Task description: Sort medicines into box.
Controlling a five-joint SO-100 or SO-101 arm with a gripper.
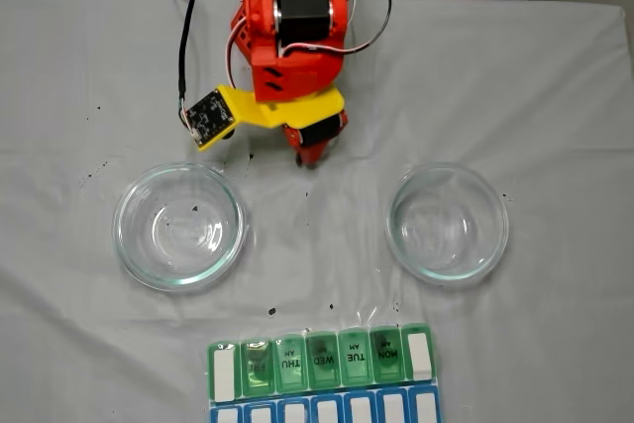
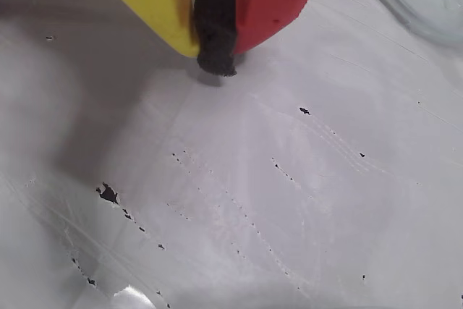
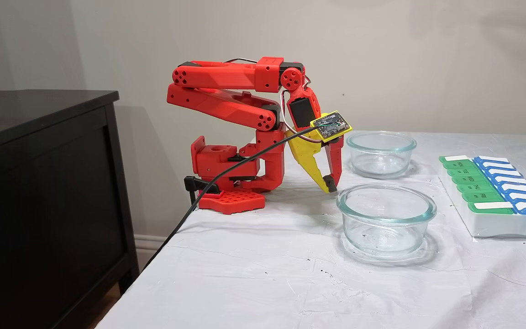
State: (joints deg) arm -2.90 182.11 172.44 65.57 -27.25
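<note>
My red and yellow gripper (image 1: pixel 309 158) hangs just above the white table cover, close to the arm's base and between the two glass bowls. Its jaws are shut, black foam pads (image 2: pixel 215 34) pressed together, and I see nothing held between them. In another fixed view the gripper (image 3: pixel 331 185) tip points down beside the nearer bowl's rim. The box (image 1: pixel 322 359) lies at the table's front edge, its green lids closed and marked with days, with a blue row in front; it also sits at the right (image 3: pixel 496 192). The medicines are out of view.
Two clear glass bowls look empty: one at the left (image 1: pixel 119 230) and one at the right (image 1: pixel 500 230). A black cable (image 3: pixel 226 171) runs off the table edge. A dark cabinet (image 3: pixel 39 183) stands beside the table. Small dark specks dot the cover.
</note>
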